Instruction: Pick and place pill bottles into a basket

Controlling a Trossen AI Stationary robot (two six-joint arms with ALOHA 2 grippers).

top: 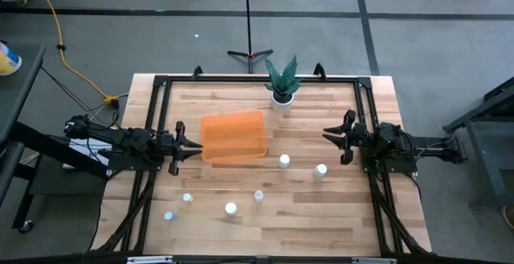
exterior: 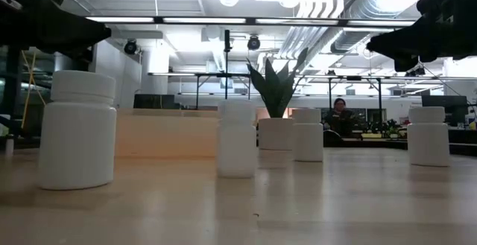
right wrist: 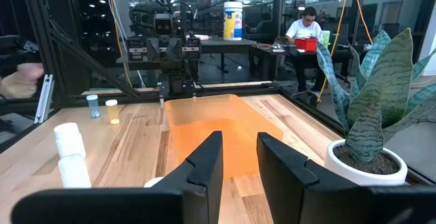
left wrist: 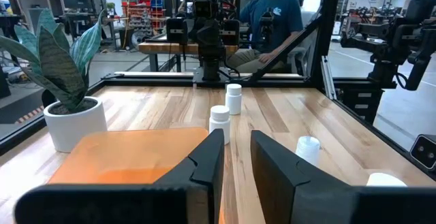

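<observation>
The orange basket [top: 233, 136] rests flat on the wooden table, left of centre. Several small pill bottles with white caps stand upright on the table: two to the basket's right [top: 284, 161] [top: 321, 170] and several nearer the front edge [top: 259, 195] [top: 230, 209] [top: 187, 198] [top: 169, 215]. My left gripper [top: 195, 145] is open and empty, hovering just left of the basket; its own view [left wrist: 236, 139] looks over the basket [left wrist: 129, 156]. My right gripper [top: 327, 132] is open and empty, right of the basket, and its own view [right wrist: 238, 142] faces the basket [right wrist: 218, 132].
A white pot with a green plant [top: 281, 94] stands at the far edge, behind the basket. A black frame [top: 161, 83] runs round the table. People sit in the room beyond [left wrist: 272, 20] [right wrist: 304, 28]. Bare wood lies between the basket and the front bottles.
</observation>
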